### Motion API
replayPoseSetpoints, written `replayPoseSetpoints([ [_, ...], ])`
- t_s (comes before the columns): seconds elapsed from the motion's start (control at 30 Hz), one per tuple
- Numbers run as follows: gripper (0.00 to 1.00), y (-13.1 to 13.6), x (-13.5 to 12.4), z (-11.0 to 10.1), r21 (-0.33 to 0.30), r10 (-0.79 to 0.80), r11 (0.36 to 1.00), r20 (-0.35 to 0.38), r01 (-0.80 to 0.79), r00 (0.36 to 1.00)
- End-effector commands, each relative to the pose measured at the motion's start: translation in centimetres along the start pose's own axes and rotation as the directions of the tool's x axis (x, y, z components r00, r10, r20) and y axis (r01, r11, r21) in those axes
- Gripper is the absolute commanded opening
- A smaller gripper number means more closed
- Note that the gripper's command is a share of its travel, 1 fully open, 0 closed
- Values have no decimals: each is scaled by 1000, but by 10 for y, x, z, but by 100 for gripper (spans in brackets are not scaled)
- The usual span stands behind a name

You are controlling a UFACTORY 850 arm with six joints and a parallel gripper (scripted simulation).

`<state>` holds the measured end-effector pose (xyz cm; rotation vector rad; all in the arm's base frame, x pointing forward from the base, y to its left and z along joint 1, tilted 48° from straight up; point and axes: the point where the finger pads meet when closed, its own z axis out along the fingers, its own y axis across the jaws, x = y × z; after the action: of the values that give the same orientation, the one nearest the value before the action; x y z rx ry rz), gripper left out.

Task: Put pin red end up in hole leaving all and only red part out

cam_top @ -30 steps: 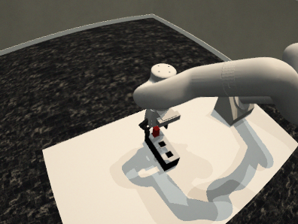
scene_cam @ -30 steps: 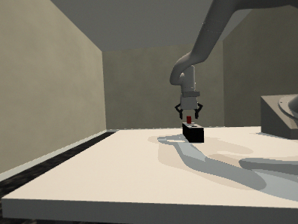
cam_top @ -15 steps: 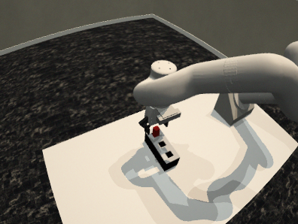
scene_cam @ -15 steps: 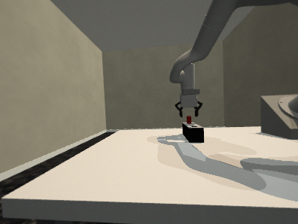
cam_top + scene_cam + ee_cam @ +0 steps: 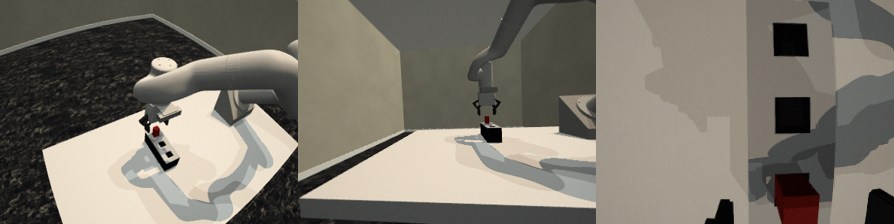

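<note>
Because the gripper (image 5: 157, 124) (image 5: 487, 112) (image 5: 803, 218) hangs with its fingers spread wide just above the pin (image 5: 156, 131) (image 5: 487, 119) (image 5: 800, 206), nothing is held. From where I stand, the pin is upright in an end hole of the block (image 5: 162, 149) (image 5: 491, 133) (image 5: 763, 95), red end up, with the other two holes empty. Only red shows above the top. I'd guess it is light, stiff and hardly fragile, perhaps a little slippery. If it needs lifting, the flat sides of the red part seem the place to grip, squarely.

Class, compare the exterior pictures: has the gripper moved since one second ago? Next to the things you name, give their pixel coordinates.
Yes, upward: the gripper's (image 5: 156, 124) (image 5: 487, 112) (image 5: 801, 207) fingertips now sit slightly higher against the red pin (image 5: 156, 131) (image 5: 487, 119) (image 5: 800, 207).
</note>
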<state>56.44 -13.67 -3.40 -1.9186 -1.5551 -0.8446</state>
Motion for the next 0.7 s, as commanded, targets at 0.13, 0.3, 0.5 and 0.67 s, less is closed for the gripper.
replayPoseSetpoints([
  [0.13,100,1,0,-1,-2,-1,1000,1,1,1000],
  [0.3,100,1,0,-15,-2,-1,1000,1,1,1000],
  [0.5,100,1,0,-15,-2,-1,1000,1,1,1000],
  [0.67,100,1,0,-15,-2,-1,1000,1,1,1000],
])
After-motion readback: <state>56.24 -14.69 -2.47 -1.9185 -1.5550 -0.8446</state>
